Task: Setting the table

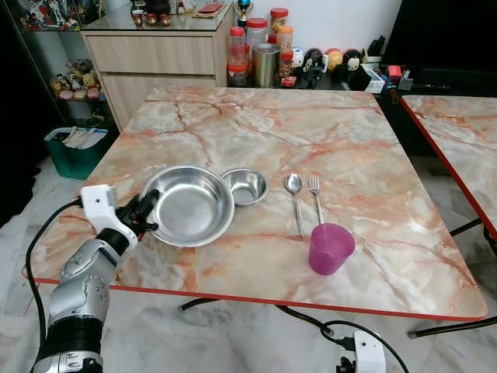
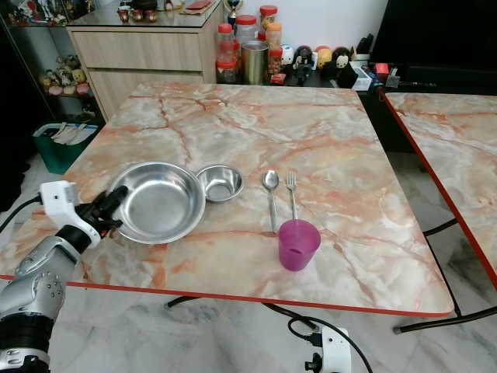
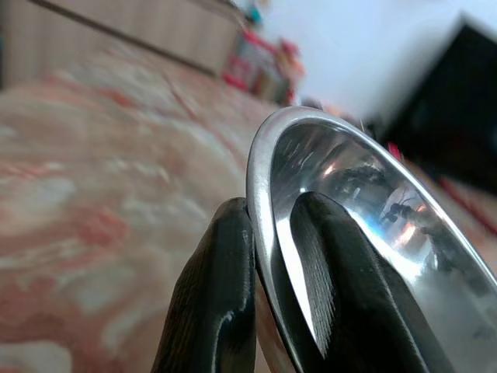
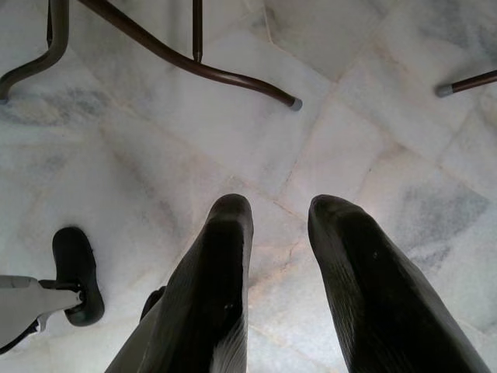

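The left pincer (image 1: 147,211) has closed on the near-left rim of the large steel bowl (image 1: 190,203), one black finger (image 3: 213,295) outside the rim and the other inside it, as the left wrist view shows plainly. The bowl is at the marble-patterned worktop (image 1: 272,132), near its front-left part, though whether its base is down on the surface is hard to judge from here. To its right is a small steel bowl (image 1: 246,186). To the right of that, a spoon (image 1: 295,198) and a fork (image 1: 315,196) lie side by side, close but apart, handles pointing toward the robot. Just in front of the fork's handle stands a translucent purple cup (image 1: 330,248), upright and open at the top.

The right pincer (image 4: 279,214) hangs below worktop height over the pale marble floor (image 4: 373,116), fingers apart with a clear gap and nothing between them; dark metal table legs (image 4: 194,66) cross the floor beyond it.

At the far edge of the worktop stands a wooden cabinet (image 1: 155,58), and beside it a cluster of red-lidded jars (image 1: 256,39) and a metal canister (image 1: 265,64). A second worktop (image 1: 458,132) of the same pattern stands to the right, and a teal bin (image 1: 74,151) sits on the floor at the left.
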{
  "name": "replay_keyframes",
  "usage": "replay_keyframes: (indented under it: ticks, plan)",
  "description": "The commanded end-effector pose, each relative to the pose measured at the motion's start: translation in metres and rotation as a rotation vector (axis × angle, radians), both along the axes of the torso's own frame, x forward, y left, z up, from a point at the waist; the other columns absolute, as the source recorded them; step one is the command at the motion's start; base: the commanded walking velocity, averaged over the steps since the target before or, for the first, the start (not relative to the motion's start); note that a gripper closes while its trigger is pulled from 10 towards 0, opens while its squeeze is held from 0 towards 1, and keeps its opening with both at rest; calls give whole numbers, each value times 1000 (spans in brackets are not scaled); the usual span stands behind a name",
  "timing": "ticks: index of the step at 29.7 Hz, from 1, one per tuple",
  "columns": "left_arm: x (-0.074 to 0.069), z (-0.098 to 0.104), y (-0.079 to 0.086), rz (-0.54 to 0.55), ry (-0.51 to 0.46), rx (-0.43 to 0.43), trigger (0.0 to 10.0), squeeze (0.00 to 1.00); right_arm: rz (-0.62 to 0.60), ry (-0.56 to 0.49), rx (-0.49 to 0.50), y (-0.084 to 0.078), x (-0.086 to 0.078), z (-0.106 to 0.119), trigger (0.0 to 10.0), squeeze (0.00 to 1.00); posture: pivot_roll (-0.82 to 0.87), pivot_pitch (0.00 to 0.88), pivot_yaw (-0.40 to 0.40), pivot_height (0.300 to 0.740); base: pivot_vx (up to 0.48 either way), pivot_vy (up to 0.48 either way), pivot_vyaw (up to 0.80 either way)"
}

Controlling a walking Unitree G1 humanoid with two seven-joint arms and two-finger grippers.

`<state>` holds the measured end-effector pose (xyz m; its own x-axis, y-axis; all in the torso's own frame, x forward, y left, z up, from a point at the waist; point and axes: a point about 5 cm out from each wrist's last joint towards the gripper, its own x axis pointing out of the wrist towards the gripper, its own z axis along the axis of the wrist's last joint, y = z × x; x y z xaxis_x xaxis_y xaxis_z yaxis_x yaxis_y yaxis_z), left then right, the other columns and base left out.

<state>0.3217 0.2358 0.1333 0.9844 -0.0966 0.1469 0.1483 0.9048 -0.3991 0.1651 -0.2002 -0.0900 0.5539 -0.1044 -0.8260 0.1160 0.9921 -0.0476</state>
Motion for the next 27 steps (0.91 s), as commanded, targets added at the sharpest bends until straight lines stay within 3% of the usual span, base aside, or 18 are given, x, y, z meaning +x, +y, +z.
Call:
replay_keyframes:
  ticks: [1,4,10,16,27]
  plan:
    - [5,13,2,84,-78,-64,10000,0,2,0,1,0,0,0,10000,0,-5,0,-13,740,0,0,0]
    - [10,12,-2,190,-84,-123,10000,0,2,2,-2,0,-1,0,10000,0,5,0,-25,740,0,0,0]
    - [21,10,-28,278,-72,-177,10000,0,5,31,-5,0,-11,-5,10000,0,0,0,-23,740,0,0,0]
    - [29,11,-57,238,-80,-23,10000,0,1,33,2,2,-13,-6,10000,0,-14,0,-10,740,0,-281,0]
    - [33,20,-67,260,-130,-47,10000,0,-7,28,-3,0,-14,-5,10000,0,-18,0,-12,740,0,-281,0]
